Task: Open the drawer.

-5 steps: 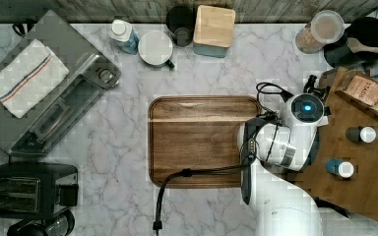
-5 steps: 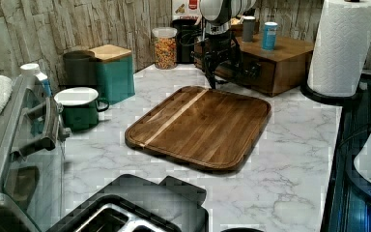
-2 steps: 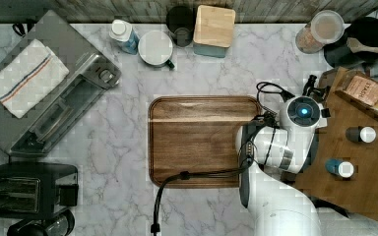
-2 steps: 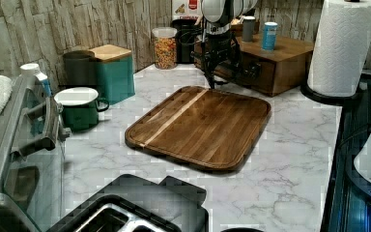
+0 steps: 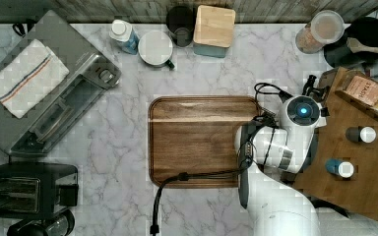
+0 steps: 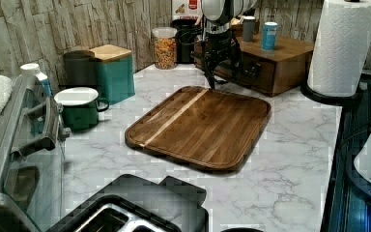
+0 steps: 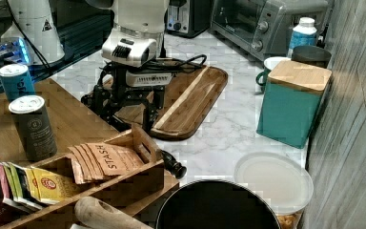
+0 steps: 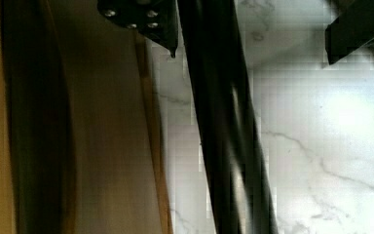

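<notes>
1. We see the white arm's end effector (image 6: 221, 65) hanging at the front of the wooden box cabinet (image 6: 290, 60), its dark fingers pointed down at the marble bench (image 6: 294, 159).
2. The wrist view shows the drawer's long black bar handle (image 8: 224, 126) running between the two fingers (image 8: 148, 19), which stand well apart on either side and do not clamp it.
3. The drawer (image 6: 251, 72), brown wood, sits in the cabinet's front face; the arm hides much of that face in the left view, and we cannot tell how far out it stands.
4. In the top view the arm's body covers only the middle of the cabinet's front edge.
5. Just in front of the cabinet lies a flat wooden tray (image 5: 197, 140) with rounded corners and a pale stripe.
6. On the cabinet's top stand a blue tin (image 6: 269, 36) and a dark tin (image 7: 32, 126).
</notes>
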Tool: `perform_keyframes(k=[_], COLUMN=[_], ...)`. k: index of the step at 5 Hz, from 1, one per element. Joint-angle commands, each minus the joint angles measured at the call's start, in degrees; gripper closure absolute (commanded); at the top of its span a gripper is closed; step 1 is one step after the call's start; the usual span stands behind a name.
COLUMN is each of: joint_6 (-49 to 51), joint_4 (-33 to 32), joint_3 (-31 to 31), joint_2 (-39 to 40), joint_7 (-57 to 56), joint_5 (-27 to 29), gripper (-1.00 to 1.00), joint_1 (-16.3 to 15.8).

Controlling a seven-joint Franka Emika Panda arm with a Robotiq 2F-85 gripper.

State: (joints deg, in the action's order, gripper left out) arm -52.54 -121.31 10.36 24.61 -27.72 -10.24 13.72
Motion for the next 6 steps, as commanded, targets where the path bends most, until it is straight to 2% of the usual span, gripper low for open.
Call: perform_keyframes(k=[1, 2, 3, 4, 6], joint_6=[-3.68, -6.75, -11.67, -10.39, -11.28], joint_4=[7.39, 5.40, 2.75, 5.14, 8.50], joint_3=[-8.60, -8.77, -11.95, -11.55, -14.36], joint_2=[-3.42, -4.45, -5.08, -3.59, -1.05], joint_7=[1.89, 7.92, 6.47, 13.79, 16.41], joint_5=[4.00, 2.12, 5.52, 4.15, 6.10], gripper=[-1.00, -1.00, -1.00, -1.00, -1.00], joint_1=[-6.99, -10.41, -10.59, -14.33, -16.50])
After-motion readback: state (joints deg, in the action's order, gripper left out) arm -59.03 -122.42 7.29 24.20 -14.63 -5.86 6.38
